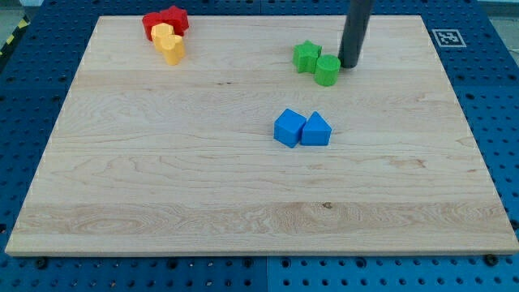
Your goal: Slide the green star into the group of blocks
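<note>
The green star (306,56) lies near the view's top, right of centre. A green cylinder (328,70) touches it on its lower right. My tip (349,65) stands just right of the green cylinder, close to it or touching it. A group of blocks sits at the view's top left: a red star (175,18), a red block (154,22) and two yellow blocks (169,44). The green star is far to the right of that group.
A blue cube (289,127) and a blue block (316,130) sit side by side near the board's centre. The wooden board (122,186) lies on a blue perforated table. A marker tag (445,36) sits at the top right.
</note>
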Robot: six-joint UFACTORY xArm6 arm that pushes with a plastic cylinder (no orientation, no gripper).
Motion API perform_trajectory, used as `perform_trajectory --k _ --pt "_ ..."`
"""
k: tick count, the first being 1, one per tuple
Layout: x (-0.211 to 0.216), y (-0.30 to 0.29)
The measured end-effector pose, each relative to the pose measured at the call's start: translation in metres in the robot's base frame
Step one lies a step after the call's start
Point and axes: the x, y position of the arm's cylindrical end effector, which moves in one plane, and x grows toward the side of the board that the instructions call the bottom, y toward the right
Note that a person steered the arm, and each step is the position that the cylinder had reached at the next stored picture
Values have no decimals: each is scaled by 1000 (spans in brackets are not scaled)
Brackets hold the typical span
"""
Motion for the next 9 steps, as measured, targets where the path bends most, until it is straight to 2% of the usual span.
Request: perform_trajectory --k 1,2,5,7,9 --pt "20 30" --pt "36 31" --pt "39 -18" --pt "-18 -59" --pt "-49 -142"
